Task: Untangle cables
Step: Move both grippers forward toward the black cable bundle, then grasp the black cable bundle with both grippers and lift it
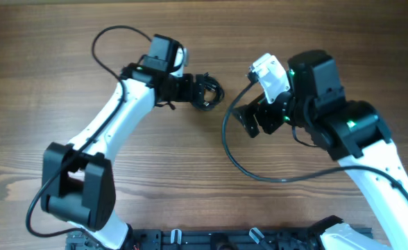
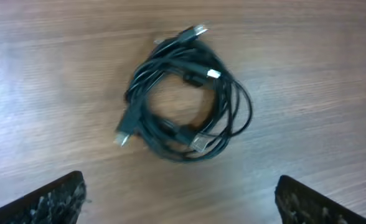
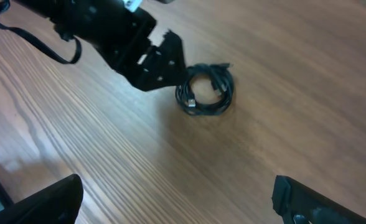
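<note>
The cables (image 2: 228, 106) lie wound together in one small black coil on the wooden table, with several small plug ends sticking out. In the overhead view the cables (image 1: 213, 91) rest just right of my left gripper (image 1: 194, 89). From the left wrist, my left gripper (image 2: 183, 208) stands open just short of the coil, with nothing between its fingers (image 2: 52, 202). My right gripper (image 1: 252, 117) hovers to the right of the coil, apart from it. Seen from the right wrist, the right gripper (image 3: 180, 202) is open and empty, and the cables (image 3: 228, 88) lie well ahead of it.
Thicker black wires (image 1: 240, 163) loop from both arms over the table. The left arm's gripper (image 3: 152, 59) sits just beside the coil in the right wrist view. A black rail (image 1: 225, 239) runs along the table's near edge.
</note>
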